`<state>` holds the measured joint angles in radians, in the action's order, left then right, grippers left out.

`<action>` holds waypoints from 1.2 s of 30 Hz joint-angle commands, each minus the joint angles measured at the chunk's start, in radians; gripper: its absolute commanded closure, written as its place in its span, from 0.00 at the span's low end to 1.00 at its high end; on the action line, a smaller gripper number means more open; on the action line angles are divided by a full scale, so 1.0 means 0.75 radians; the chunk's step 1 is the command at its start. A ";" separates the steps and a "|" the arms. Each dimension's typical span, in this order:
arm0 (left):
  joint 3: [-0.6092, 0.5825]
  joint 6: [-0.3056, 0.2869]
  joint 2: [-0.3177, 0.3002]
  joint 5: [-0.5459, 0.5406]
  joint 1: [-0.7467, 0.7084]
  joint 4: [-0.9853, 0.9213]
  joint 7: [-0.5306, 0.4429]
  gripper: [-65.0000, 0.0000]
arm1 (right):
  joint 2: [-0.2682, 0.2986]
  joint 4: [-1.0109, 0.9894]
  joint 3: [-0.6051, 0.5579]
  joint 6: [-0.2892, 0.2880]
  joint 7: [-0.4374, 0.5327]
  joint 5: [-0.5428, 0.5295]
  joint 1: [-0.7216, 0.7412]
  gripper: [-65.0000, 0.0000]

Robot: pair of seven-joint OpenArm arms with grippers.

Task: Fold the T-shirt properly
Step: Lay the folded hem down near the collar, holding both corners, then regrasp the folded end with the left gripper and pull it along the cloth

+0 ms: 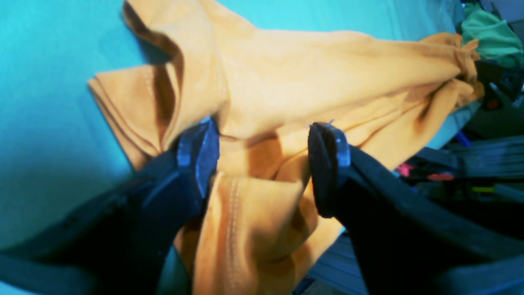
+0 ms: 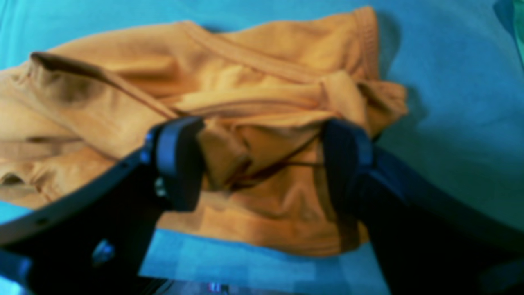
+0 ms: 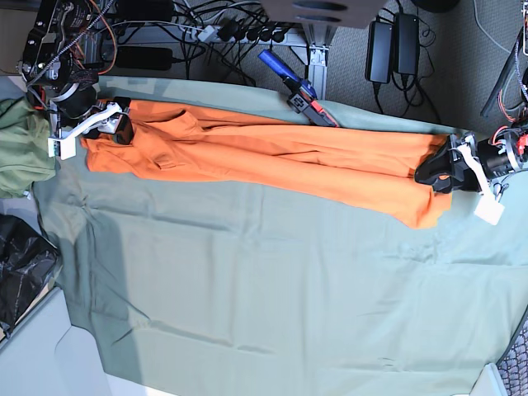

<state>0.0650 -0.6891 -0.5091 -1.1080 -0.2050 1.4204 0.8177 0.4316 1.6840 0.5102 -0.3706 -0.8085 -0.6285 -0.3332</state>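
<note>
Currently the T-shirt (image 3: 272, 161) is lying stretched into a long, narrow orange band along the far edge of the table cloth (image 3: 272, 297), running from the cloth's far left corner in the base view across to a point short of its right edge, where the fabric is spreading a little toward the near side. The right gripper (image 3: 115, 124) is sitting at the left end of that band; in the right wrist view its jaws are standing wide apart with bunched orange cloth, including a ribbed hem or collar band, lying between and beyond the pads (image 2: 180, 162), and whether they are pressing on it cannot be told. The left gripper (image 3: 437, 169) is sitting at the opposite end, toward the right edge of the table cloth; its wrist view is showing both pads (image 1: 200, 153) spread wide with a stitched hem of the T-shirt hanging between them, loose folds lying on the cloth. An olive-green garment (image 3: 21, 157) is lying heaped just past the left edge of the table cloth, beside the right gripper.
</note>
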 commanded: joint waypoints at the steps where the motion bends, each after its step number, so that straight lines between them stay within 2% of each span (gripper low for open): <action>1: 0.011 -0.012 -0.017 -0.011 0.011 0.017 -0.022 0.41 | 0.025 0.021 0.013 -0.109 0.025 -0.010 0.004 0.32; 6: 0.048 -0.012 -0.017 -0.009 0.011 0.017 0.023 0.41 | 0.025 0.021 0.013 -0.109 0.025 -0.010 0.004 0.32; 9: 0.136 -0.012 -0.019 -0.061 0.007 0.017 0.084 0.41 | 0.025 0.021 0.013 -0.109 0.024 -0.010 0.004 0.32; 14: 0.270 -0.012 -0.051 -0.084 -0.001 0.017 0.094 0.41 | 0.025 0.021 0.013 -0.109 0.025 -0.011 0.005 0.32; 21: 0.279 -0.012 -0.066 -0.150 -0.134 0.017 0.102 0.41 | 0.025 0.021 0.013 -0.109 0.025 -0.010 0.005 0.32; 27: 0.279 -0.012 0.002 -0.167 -0.183 0.017 0.103 0.41 | 0.025 0.021 0.013 -0.109 0.026 -0.011 0.004 0.32; 36: 0.279 -0.012 0.119 -0.167 -0.154 0.017 0.056 0.41 | 0.025 0.021 0.013 -0.109 0.024 -0.011 0.004 0.32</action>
<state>0.2695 -0.6899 -0.4076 -1.2251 -0.3290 1.4204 0.8665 0.4316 1.6840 0.5102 -0.3706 -0.8089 -0.6281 -0.3332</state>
